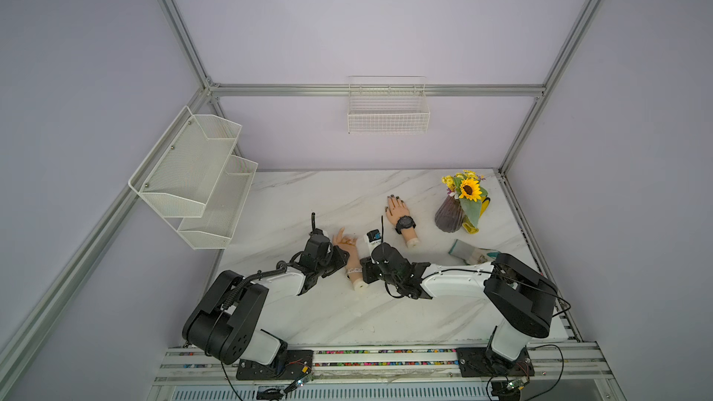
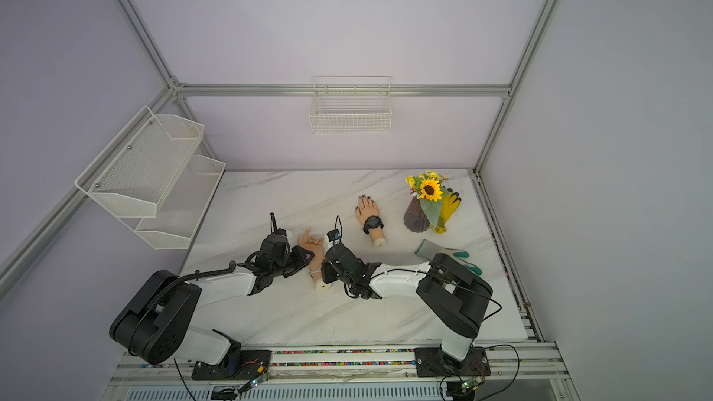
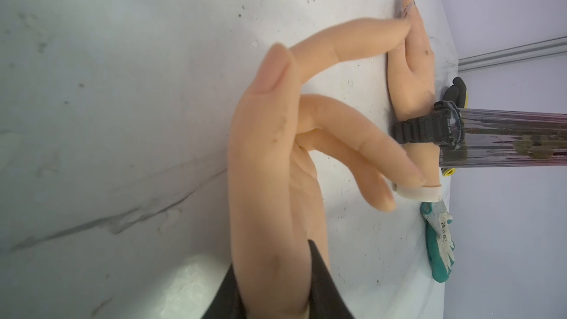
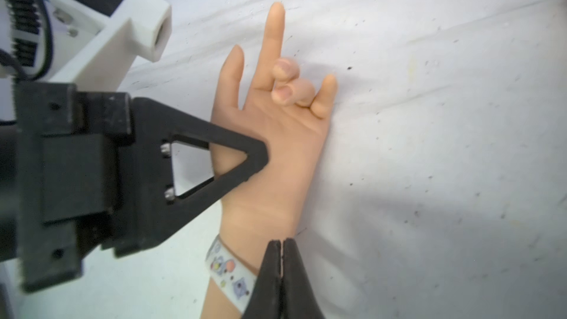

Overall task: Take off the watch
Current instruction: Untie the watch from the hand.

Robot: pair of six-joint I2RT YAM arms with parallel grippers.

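Marble table (image 1: 308, 194), two dummy hands on it. The near dummy hand (image 4: 276, 154) lies palm up. Your left gripper (image 3: 271, 259) pinches its palm and pins it down. Your right gripper (image 4: 280, 247) has its jaws pressed together at the wrist, right beside a printed band (image 4: 228, 271). Can't tell if the band's edge is caught. No dial shows there. The obvious black watch (image 1: 405, 222) is strapped round the far dummy hand (image 1: 397, 210) at the wrist, well apart from both grippers. Handling guess: light, stiff case, rubbery strap, buckled. Grab the strap's free tail, not the case. The band looks thin, soft and slippery, so pinch its edge.
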